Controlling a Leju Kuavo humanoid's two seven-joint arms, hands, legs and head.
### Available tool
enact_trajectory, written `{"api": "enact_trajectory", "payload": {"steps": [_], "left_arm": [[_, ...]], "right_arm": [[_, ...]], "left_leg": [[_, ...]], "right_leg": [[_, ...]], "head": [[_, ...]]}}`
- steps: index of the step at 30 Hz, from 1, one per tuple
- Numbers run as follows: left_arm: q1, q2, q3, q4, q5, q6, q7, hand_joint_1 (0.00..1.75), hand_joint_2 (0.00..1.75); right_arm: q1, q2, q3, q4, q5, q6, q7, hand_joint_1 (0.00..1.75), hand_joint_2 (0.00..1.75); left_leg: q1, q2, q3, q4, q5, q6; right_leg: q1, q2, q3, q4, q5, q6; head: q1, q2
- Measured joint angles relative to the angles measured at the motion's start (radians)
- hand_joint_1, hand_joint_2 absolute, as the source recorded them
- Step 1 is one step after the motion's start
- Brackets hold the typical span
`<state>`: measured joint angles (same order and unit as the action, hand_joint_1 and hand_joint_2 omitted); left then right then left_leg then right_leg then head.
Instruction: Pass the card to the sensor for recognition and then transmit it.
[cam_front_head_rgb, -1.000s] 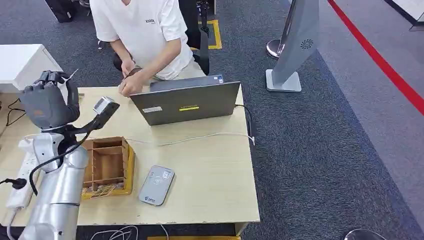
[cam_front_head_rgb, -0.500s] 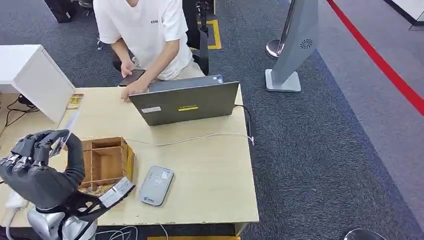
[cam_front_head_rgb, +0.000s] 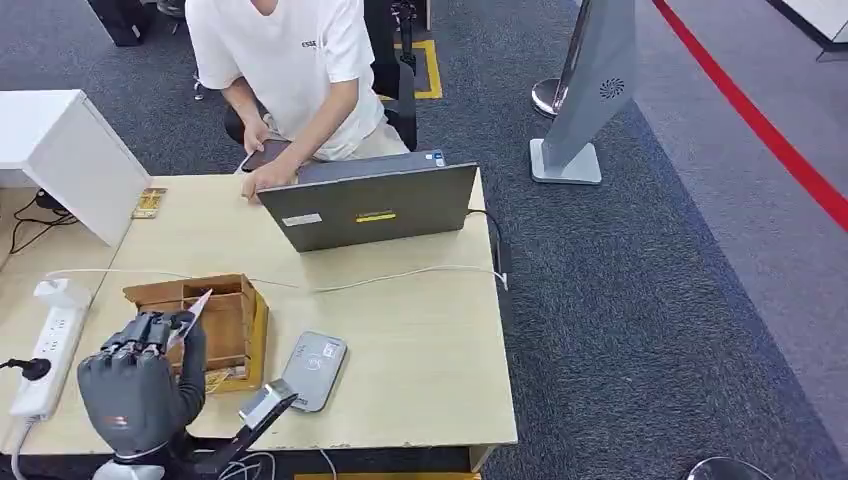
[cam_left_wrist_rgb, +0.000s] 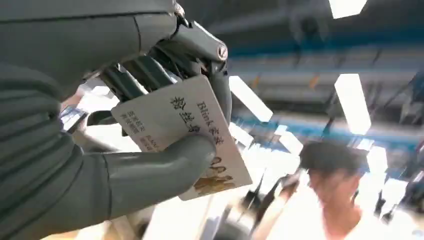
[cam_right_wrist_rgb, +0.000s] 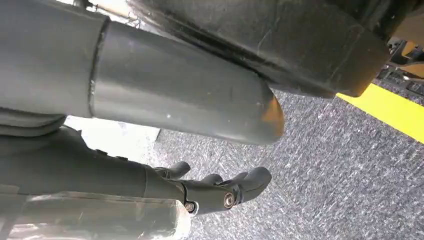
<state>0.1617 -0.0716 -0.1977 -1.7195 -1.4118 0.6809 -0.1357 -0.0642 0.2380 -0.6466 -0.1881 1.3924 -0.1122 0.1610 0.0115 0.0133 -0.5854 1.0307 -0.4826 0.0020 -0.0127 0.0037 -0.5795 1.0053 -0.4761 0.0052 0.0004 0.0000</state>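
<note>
My left hand (cam_front_head_rgb: 140, 385) is raised over the table's near left corner and pinches a white card (cam_front_head_rgb: 191, 308) between its thumb and fingers. The left wrist view shows the card (cam_left_wrist_rgb: 165, 112) close up, with printed text and a gold mark, under the thumb of the left hand (cam_left_wrist_rgb: 75, 150). The grey card sensor (cam_front_head_rgb: 313, 370) lies flat on the table, to the right of the hand and apart from the card. My right hand (cam_right_wrist_rgb: 220, 192) hangs over the carpet with nothing in its fingers.
A wooden compartment box (cam_front_head_rgb: 215, 320) stands between my left hand and the sensor. An open laptop (cam_front_head_rgb: 370, 205) sits at the table's far side, with a person (cam_front_head_rgb: 290, 60) behind it. A power strip (cam_front_head_rgb: 45, 350) lies at the left edge, and a white cable (cam_front_head_rgb: 400, 275) crosses the table.
My left hand has dropped from high at the left and now sits nearer the box, with the card still held. The person shifted slightly.
</note>
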Motion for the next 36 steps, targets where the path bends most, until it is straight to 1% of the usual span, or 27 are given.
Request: {"api": "enact_trajectory", "payload": {"steps": [2,5,11,19,25,30,36], "left_arm": [[0.0,0.03,-0.025,0.067,0.003,0.002,0.013,1.75,1.75],[-0.001,0.067,-0.053,0.13,0.005,0.002,0.02,1.75,1.75],[-0.008,0.099,-0.092,0.193,0.006,-0.014,0.032,1.75,1.75],[-0.042,0.106,-0.168,0.317,0.007,-0.014,0.049,1.75,1.75],[-0.059,0.107,-0.22,0.386,0.0,-0.01,0.059,1.75,1.75],[-0.068,0.107,-0.246,0.437,0.003,-0.008,0.07,1.75,1.75],[-0.094,0.109,-0.251,0.493,0.014,-0.006,0.093,1.75,1.75]], "right_arm": [[0.0,0.0,0.0,0.0,0.003,0.0,-0.003,0.0,0.0],[0.0,0.0,0.0,0.0,0.004,0.001,-0.003,0.0,0.0],[0.0,0.0,0.0,0.0,0.01,0.001,-0.003,0.0,0.0],[0.0,0.0,0.0,0.0,0.014,-0.002,-0.004,0.0,0.0],[0.0,0.0,0.0,0.0,0.014,-0.003,-0.007,0.0,0.0],[-0.001,0.0,0.0,0.0,0.019,0.002,-0.019,0.0,0.0],[-0.001,0.0,0.0,0.0,0.025,0.004,-0.02,0.0,0.0]], "left_leg": [[0.0,0.0,0.0,0.0,0.0,0.0],[0.0,0.0,0.0,0.0,0.0,0.0],[0.0,0.0,0.0,0.0,0.0,0.0],[0.0,0.0,0.0,0.0,0.0,0.0],[0.0,0.0,0.0,0.0,0.0,0.0],[0.0,0.0,0.0,0.0,0.0,0.0],[0.0,0.0,0.0,0.0,0.0,0.0]], "right_leg": [[0.0,0.0,0.0,0.0,0.0,0.0],[0.0,0.0,0.0,0.0,0.0,0.0],[0.0,0.0,0.0,0.0,0.0,0.0],[0.0,0.0,0.0,0.0,0.0,0.0],[0.0,0.0,0.0,0.0,0.0,0.0],[0.0,0.0,0.0,0.0,0.0,0.0],[0.0,0.0,0.0,0.0,0.0,0.0]], "head": [[0.0,0.0],[0.0,0.0],[0.0,0.0],[0.0,0.0],[0.0,0.0],[0.0,0.0],[0.0,0.0]]}}
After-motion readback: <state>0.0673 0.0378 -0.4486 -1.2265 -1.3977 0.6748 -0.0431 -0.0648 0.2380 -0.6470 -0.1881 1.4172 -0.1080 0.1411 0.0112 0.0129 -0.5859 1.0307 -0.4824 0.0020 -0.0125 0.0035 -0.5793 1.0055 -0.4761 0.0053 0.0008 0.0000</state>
